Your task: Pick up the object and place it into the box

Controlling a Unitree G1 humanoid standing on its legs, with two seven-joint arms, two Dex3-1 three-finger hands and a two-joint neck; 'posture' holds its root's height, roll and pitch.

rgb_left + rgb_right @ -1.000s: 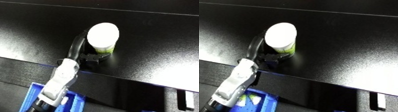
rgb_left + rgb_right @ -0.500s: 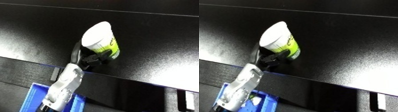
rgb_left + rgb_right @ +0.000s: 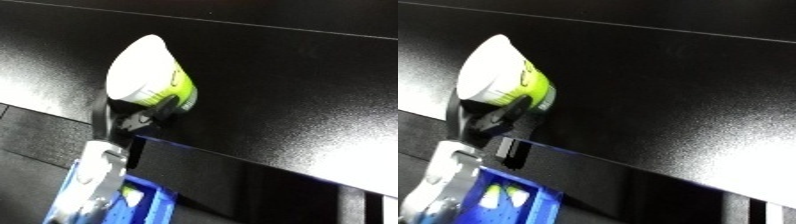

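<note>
Black left hand [image 3: 124,116] curled round the lower part of a white cup [image 3: 145,72] with a lime-green band, tilted so its white end faces up and to the left. Held near the front edge of the black table [image 3: 293,85] (touching or clear of it, impossible to tell). Blue bin [image 3: 505,197] below, beside the silver forearm [image 3: 93,182].

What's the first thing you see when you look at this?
A white and lime-green cup, tilted and held up by the robot's black left hand, whose fingers curl round its lower end. It stands out against the black table. At the bottom left, the corner of a blue bin peeks in.
</note>
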